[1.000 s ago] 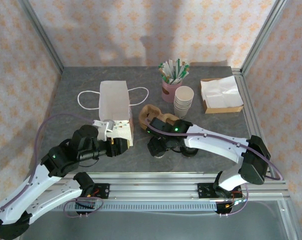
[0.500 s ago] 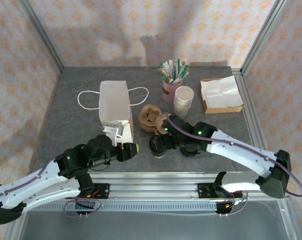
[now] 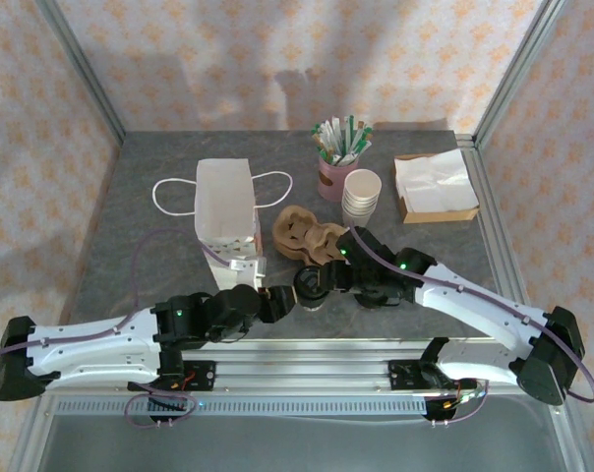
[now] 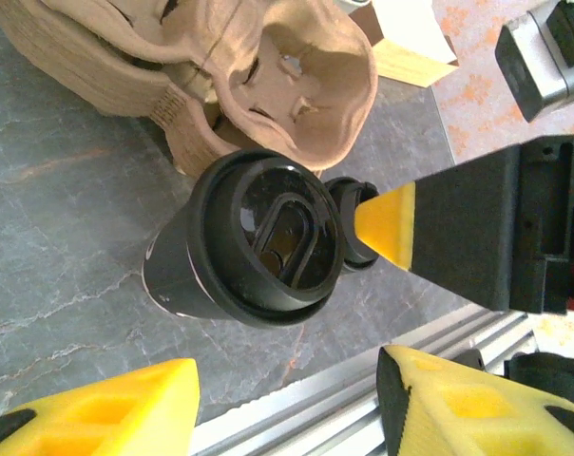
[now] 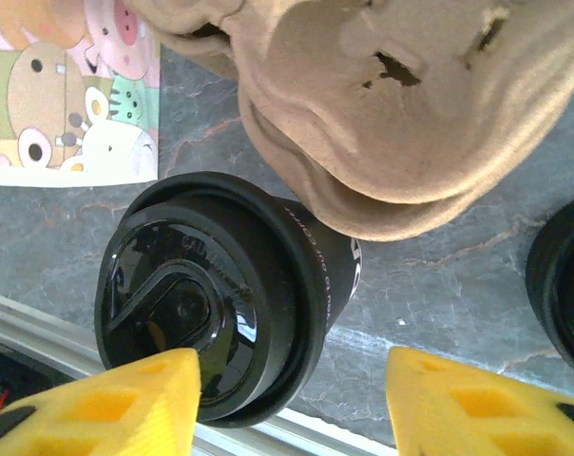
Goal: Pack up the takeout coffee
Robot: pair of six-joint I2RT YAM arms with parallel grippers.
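Since half a second ago, left arm is found stretched forward; left gripper, fingers wide, is set just short of the takeout coffee. Right gripper is spread beside it, unclamped. Grasp is judged unsecured.

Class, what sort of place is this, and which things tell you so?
Probably a mock café takeout counter in a robot cell: lidded takeout coffee, moulded cup carrier, handled paper bag.

2nd lid cut off R edge; sticks too small to ID.
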